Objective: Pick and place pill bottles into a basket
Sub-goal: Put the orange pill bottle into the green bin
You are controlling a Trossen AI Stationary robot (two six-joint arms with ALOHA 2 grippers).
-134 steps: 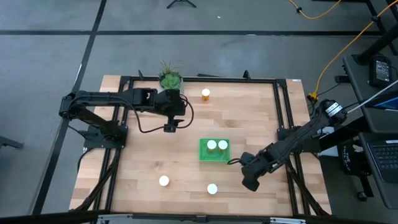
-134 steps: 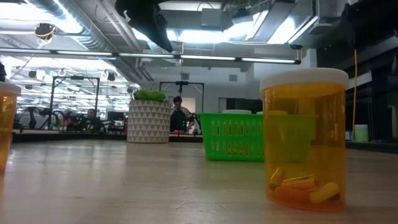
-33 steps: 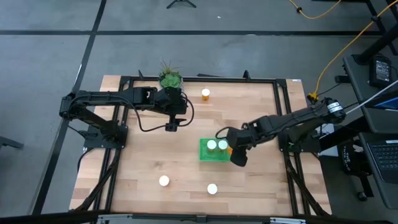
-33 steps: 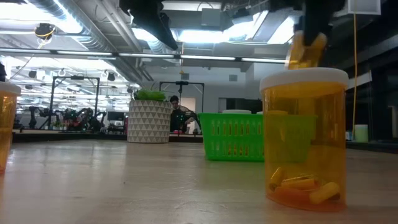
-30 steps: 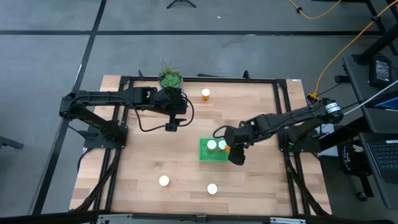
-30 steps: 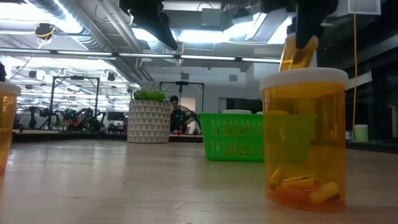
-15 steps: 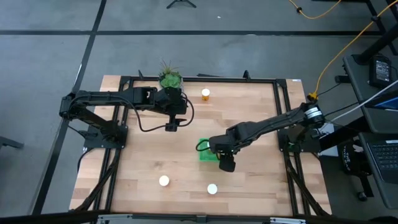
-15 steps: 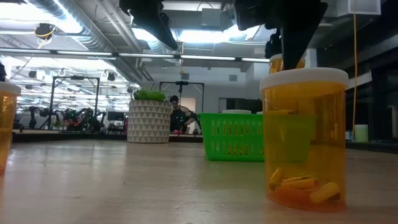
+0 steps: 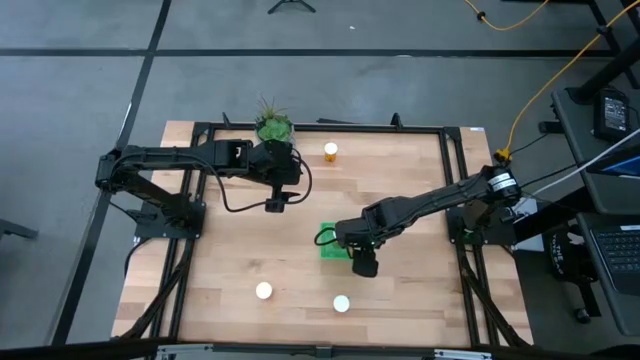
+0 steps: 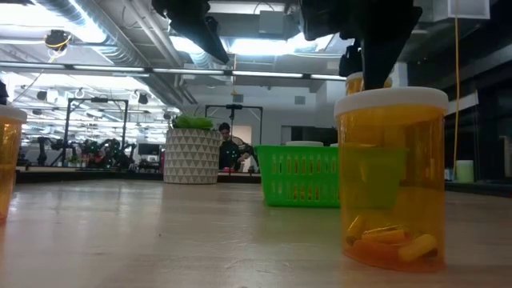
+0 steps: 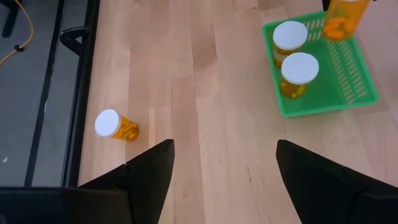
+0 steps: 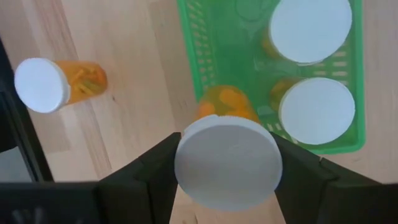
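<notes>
Orange bottle point(image 12: 225, 146): right gripper point(image 12: 227, 163) is clamping its cap, hovering over the basket's point(image 12: 193, 62) near rim.
Left gripper point(image 11: 224, 168): fingers parted, holding nothing.
Risk: it's probably tipping off the rim if dropped now.

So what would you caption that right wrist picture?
Right gripper holds a pill bottle above the green basket, two bottles already inside.

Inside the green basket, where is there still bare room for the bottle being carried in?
The basket is crowded along one side, where two capped bottles stand; its other half is bare mesh. The right gripper holds a bottle over that half.
</notes>
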